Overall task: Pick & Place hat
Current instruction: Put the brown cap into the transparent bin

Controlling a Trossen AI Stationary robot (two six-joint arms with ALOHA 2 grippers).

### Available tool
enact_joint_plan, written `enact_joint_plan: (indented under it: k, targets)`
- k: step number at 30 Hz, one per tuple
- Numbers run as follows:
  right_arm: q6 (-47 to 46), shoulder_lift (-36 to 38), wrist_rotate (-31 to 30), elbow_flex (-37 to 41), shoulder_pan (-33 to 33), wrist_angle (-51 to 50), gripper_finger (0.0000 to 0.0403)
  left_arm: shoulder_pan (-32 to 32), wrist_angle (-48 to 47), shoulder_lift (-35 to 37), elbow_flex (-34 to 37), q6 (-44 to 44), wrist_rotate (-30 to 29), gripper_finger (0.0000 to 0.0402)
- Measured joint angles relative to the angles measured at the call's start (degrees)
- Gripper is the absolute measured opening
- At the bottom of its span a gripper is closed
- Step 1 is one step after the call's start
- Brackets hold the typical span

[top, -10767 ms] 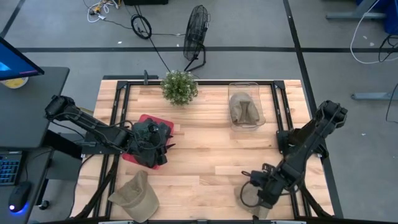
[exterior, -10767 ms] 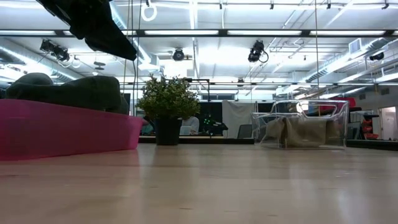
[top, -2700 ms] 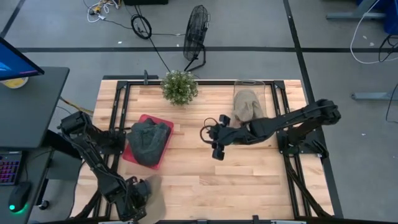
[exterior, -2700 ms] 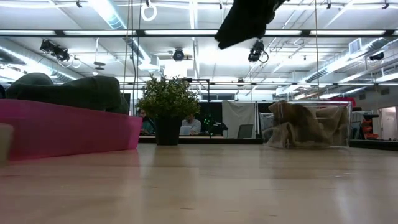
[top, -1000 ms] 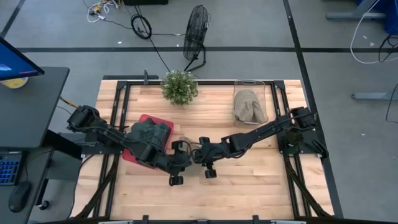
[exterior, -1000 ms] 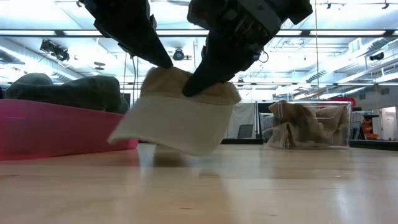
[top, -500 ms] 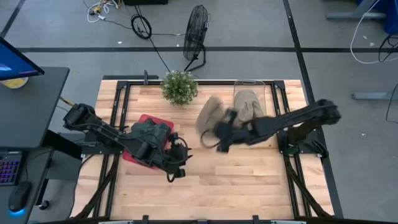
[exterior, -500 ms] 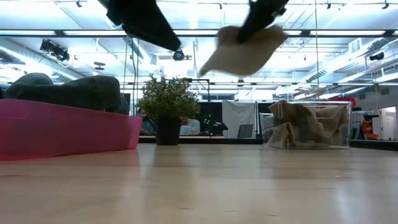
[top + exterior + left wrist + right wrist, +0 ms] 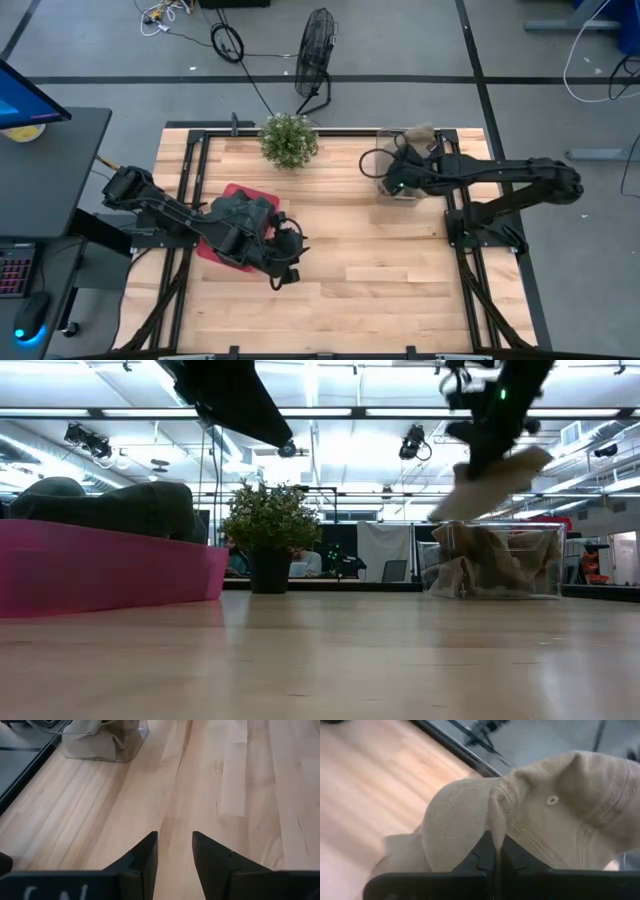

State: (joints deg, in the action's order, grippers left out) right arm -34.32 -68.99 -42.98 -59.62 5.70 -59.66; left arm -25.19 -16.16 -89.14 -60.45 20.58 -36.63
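Note:
A beige cap (image 9: 420,134) hangs from my right gripper (image 9: 408,152) over the clear bin (image 9: 384,192) at the table's far right. In the low view the cap (image 9: 495,475) is just above the bin (image 9: 545,565), which holds other beige hats (image 9: 485,565). My right gripper (image 9: 495,852) is shut on the cap. My left gripper (image 9: 287,258) is open and empty above the bare wood beside the red tray (image 9: 228,192), its fingers apart in the left wrist view (image 9: 175,851). My right gripper pinches a fold of the cap's crown (image 9: 492,827) between its two fingers, beside the top button (image 9: 551,800). The cap is lifted clear and hangs tilted below the fingers, over the bin.
The red tray holds dark hats (image 9: 242,222) at the left. A potted plant (image 9: 288,138) stands at the far edge, left of the bin. Bare wood lies in the table's middle and near part (image 9: 380,290).
A second ago both grippers were at the beige cap low over the table's middle. My left gripper has let go and stayed near the red tray. My right gripper has lifted the cap and carried it toward the far right, over the clear bin.

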Motion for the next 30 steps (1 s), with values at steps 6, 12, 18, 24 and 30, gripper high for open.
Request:
enact_joint_plan:
  k: [6,12,18,24,30]
  targets:
    - [-17.4,-0.3,-0.5,9.3,7.7,11.7,0.0005,0.5,0.0,-0.1,0.0,-0.2,0.0,0.0126]
    - [-25.9,-0.3,4.6,17.5,11.7,23.4,0.0007,1.0,0.0,-0.1,0.0,-0.2,0.0,0.0126]
    - [-24.6,-0.3,5.8,23.8,13.2,33.1,0.0010,1.6,0.0,-0.1,0.0,-0.3,0.0,0.0126]
    - [-18.0,-0.1,7.6,24.3,13.6,31.7,0.0048,1.9,0.0,-0.1,0.0,-0.2,0.0,0.0126]
    - [-12.0,1.0,9.1,17.9,13.0,24.4,0.0104,1.9,0.0,-0.1,0.0,-0.6,0.1,0.0126]
